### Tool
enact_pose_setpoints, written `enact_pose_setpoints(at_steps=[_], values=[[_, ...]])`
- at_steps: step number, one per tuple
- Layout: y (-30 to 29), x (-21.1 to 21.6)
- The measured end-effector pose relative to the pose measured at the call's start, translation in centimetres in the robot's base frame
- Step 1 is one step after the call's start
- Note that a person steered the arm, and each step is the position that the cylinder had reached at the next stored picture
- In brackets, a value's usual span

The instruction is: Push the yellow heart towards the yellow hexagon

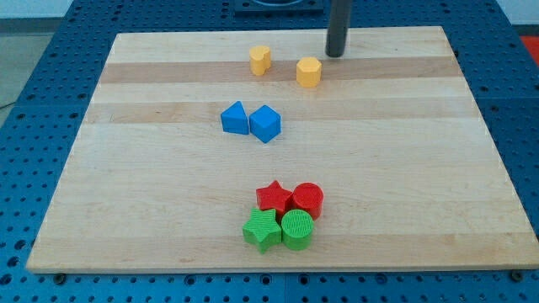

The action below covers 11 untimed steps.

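The yellow heart [260, 60] sits near the view's top, left of centre. The yellow hexagon [309, 72] stands a short gap to its right and slightly lower. My tip [336, 54] rests on the board to the upper right of the yellow hexagon, apart from it and on the far side from the heart. The dark rod rises out of the view's top.
A blue triangle-like block [235, 118] and a blue cube-like block [265, 124] touch near the middle. At the view's bottom a red star [274, 196], red cylinder [308, 200], green star [262, 229] and green cylinder [297, 230] cluster together on the wooden board [126, 168].
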<state>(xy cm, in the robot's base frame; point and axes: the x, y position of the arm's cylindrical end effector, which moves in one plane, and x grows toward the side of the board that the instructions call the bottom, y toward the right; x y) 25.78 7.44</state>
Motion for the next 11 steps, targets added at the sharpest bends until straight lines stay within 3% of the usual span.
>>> enact_pose_setpoints(at_steps=[1, 2, 3, 5, 6, 7, 8, 10, 11], values=[[-2.6, 8.0], [-2.1, 11.4], [-1.4, 8.6], [-3.9, -2.7], [-8.5, -1.5], [-9.9, 3.0], [-9.6, 3.8], [-14.9, -0.6], [-14.1, 4.9]])
